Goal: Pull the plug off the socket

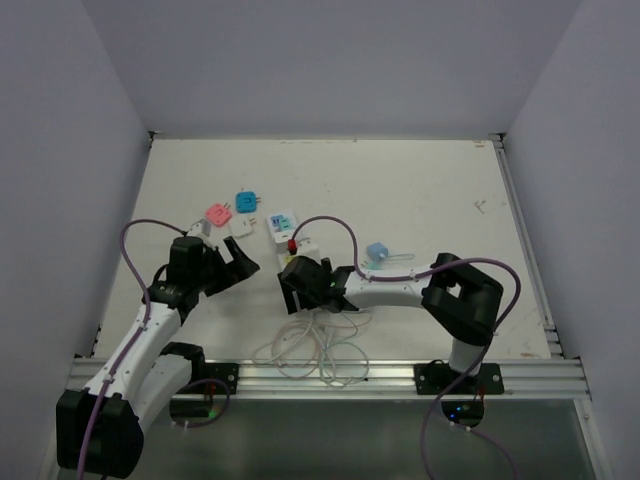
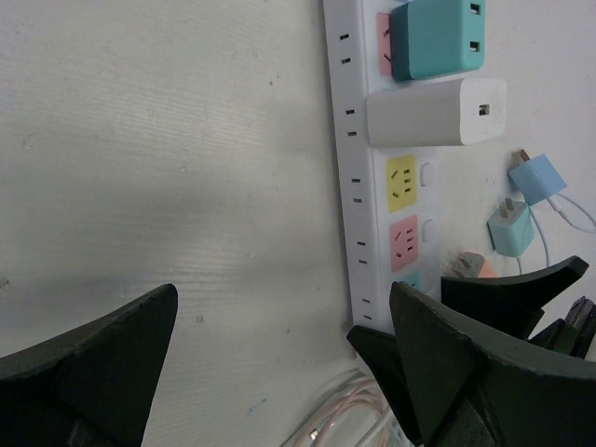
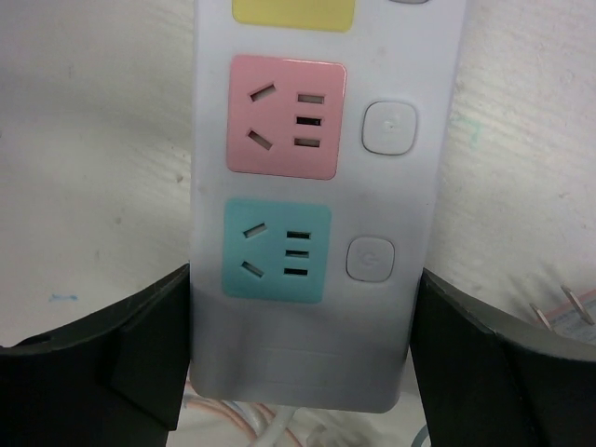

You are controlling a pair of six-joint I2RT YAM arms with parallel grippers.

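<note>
The socket, a long white power strip (image 2: pixel 352 177), lies on the table with yellow and pink outlet faces showing. A teal plug (image 2: pixel 438 37) and a white charger plug (image 2: pixel 436 112) sit in its far outlets. In the right wrist view the strip's near end (image 3: pixel 307 335), with pink and teal faces, is clamped between my right gripper's (image 3: pixel 303 349) fingers. In the top view the right gripper (image 1: pixel 298 283) holds the strip (image 1: pixel 281 236) at its cord end. My left gripper (image 1: pixel 240 260) is open and empty just left of the strip; in its wrist view it (image 2: pixel 279 372) hovers over bare table.
Loose small adapters lie nearby: pink (image 1: pixel 218 212), blue (image 1: pixel 245 201) and white (image 1: pixel 241 226) left of the strip, light blue (image 1: pixel 377 251) to its right. A coiled thin cord (image 1: pixel 315 345) lies near the front rail. Grey walls surround the table.
</note>
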